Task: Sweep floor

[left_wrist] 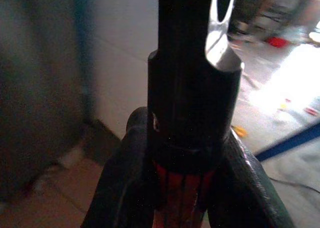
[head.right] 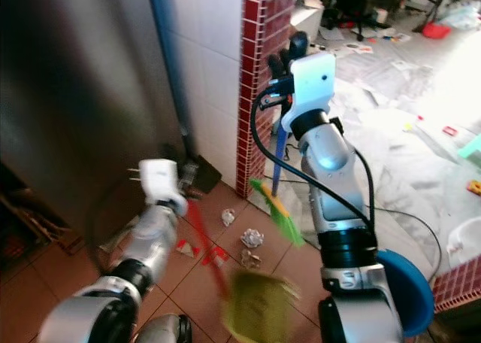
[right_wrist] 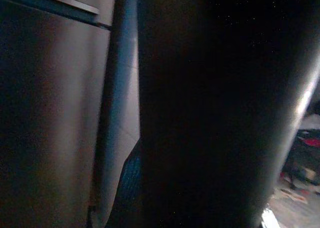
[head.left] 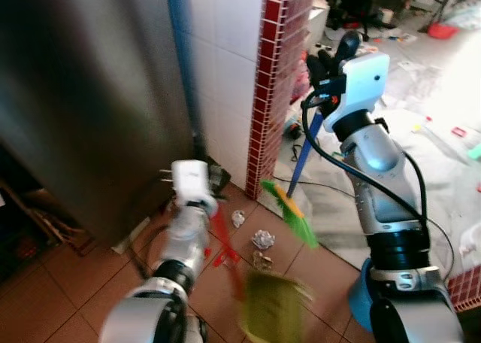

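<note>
No legible text, label, brand, number or sign appears in any view. The surfaces in view are blurred or too dark for characters to be resolved.
</note>
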### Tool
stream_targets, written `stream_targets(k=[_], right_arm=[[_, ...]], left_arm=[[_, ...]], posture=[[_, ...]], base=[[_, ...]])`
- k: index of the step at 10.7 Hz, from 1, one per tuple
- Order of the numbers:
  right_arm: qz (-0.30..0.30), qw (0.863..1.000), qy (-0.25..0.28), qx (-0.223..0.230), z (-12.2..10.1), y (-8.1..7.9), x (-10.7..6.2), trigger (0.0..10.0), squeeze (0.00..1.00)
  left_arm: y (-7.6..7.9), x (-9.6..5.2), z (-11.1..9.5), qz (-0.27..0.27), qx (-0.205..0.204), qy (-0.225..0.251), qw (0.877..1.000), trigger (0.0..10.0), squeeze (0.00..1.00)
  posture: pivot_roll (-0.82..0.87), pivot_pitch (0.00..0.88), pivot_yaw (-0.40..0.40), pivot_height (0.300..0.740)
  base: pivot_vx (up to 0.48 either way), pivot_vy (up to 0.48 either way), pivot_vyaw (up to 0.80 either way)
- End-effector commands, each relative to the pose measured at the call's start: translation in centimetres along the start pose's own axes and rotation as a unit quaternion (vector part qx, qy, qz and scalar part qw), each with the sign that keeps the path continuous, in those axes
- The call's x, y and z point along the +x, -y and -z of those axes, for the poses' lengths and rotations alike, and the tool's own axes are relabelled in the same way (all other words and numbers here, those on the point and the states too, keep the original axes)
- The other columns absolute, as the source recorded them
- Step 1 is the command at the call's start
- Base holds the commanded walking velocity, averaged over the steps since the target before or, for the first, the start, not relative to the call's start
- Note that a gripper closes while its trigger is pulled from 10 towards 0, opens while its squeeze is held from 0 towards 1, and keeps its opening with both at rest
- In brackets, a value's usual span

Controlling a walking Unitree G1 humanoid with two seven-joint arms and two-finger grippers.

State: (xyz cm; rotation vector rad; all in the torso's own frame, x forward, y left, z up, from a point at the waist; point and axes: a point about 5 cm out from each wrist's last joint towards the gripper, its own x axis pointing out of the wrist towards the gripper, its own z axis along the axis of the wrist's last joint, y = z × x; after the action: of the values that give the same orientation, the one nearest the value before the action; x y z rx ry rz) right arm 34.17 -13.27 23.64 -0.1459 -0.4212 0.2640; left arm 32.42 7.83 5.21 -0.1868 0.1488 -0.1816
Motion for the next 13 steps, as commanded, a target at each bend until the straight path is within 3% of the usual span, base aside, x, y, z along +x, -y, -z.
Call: stream_targets(k=[1, 3, 4, 6, 8, 10, 13], right_arm=[[0.006, 0.999, 0.032, -0.02, -1.1, 0.0, 0.2, 10.0, 0.0], [0.011, 1.0, 0.015, -0.023, 0.2, -0.5, -0.6, 10.0, 0.0], [0.015, 1.0, 0.004, -0.023, 1.1, -1.0, -1.2, 10.0, 0.0], [0.013, 1.0, -0.012, -0.024, 2.2, -1.8, -1.9, 10.0, 0.0], [0.003, 0.999, -0.038, -0.029, 3.1, -2.7, -2.7, 10.0, 0.0], [0.011, 0.995, -0.093, -0.025, 5.2, -3.0, -4.2, 10.0, 0.0], [0.043, 0.995, -0.093, -0.002, 5.1, -2.5, -4.4, 10.0, 0.0]], left_arm=[[-0.5, 0.7, -1.7, 0.002, 0.014, 0.03, 0.999, 10.0, 0.0], [-0.5, 0.8, -3.6, 0.011, 0.064, 0.083, 0.994, 10.0, 0.0], [-1.3, 0.6, -4.9, -0.009, 0.086, 0.118, 0.989, 10.0, 0.0], [-2.5, 0.2, -6.0, -0.039, 0.085, 0.147, 0.985, 10.0, 0.0], [-2.6, 0.1, -5.1, -0.038, 0.094, 0.13, 0.986, 10.0, 0.0], [-1.9, -0.2, -3.2, -0.043, 0.091, 0.081, 0.992, 10.0, 0.0], [-1.3, -0.2, -3.1, -0.036, 0.084, 0.076, 0.993, 10.0, 0.0]], posture=[[-0.11, 0.0, 0.03, 0.74], [-0.1, 0.0, 0.037, 0.74], [-0.09, 0.0, 0.041, 0.74], [-0.07, 0.0, 0.039, 0.74], [-0.08, 0.0, 0.037, 0.74], [-0.1, 0.0, 0.034, 0.74], [-0.1, 0.0, 0.019, 0.74]], base=[[0.0, 0.0, 0.0], [0.0, 0.0, 0.0], [0.0, 0.0, 0.0], [0.0, 0.0, 0.0], [0.0, 0.0, 0.0], [0.0, 0.0, 0.0], [-0.169, 0.0, -0.15]])
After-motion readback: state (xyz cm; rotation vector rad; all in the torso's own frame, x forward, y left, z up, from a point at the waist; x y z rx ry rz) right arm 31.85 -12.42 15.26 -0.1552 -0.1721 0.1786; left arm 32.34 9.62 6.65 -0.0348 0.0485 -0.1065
